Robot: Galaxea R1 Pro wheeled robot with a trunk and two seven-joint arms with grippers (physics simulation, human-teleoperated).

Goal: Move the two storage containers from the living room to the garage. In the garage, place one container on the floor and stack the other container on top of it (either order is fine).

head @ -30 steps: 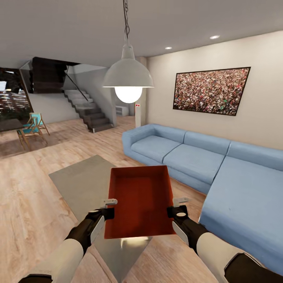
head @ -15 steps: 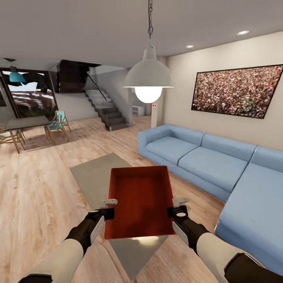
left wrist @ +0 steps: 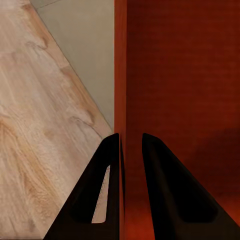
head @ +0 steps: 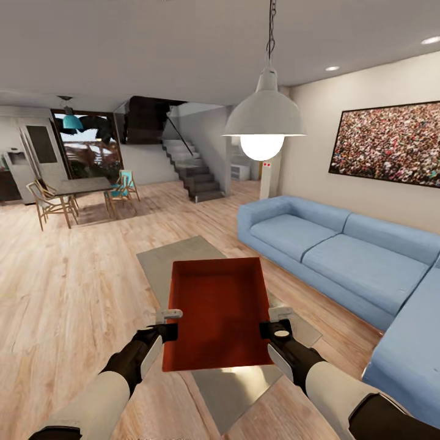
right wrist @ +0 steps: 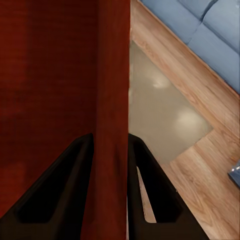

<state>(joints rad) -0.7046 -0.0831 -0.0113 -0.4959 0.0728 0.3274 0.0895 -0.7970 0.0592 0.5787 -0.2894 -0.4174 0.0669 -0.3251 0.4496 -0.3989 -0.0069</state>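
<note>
1. The robot is carrying one storage container (head: 219, 311), an orange-red open bin, out in front of its chest, level and well above the wood floor (head: 73, 287) and the grey rug (head: 183, 256) of the living room.
2. The left gripper (head: 170, 324) is clamped over the bin's left wall: in the left wrist view one finger (left wrist: 165, 200) sits inside the container (left wrist: 180, 75) and the other outside, with the wall pinched between them.
3. The right gripper (head: 275, 322) does the same on the right wall; in its wrist view the dark fingers (right wrist: 65, 190) straddle the red wall of the container (right wrist: 50, 60), closed tight on it.
4. I judge this to be the transport leg: the bin is lifted but the garage is nowhere in sight, only the blue sofa (head: 342, 256), the pendant lamp (head: 264, 119), the staircase (head: 192, 171) and a dining table (head: 79, 186) with chairs.
5. Next, the base needs to keep steering toward an exit while both arms hold the same spacing, so the bin neither tips nor slips from the two thin wall grips.
6. Compared with a second ago, the whole view has swung left: the lamp, sofa and wall picture (head: 391, 143) sit further right in the frame, and the dining area and window have come into sight. The bin and both grippers keep the same place before the robot.
</note>
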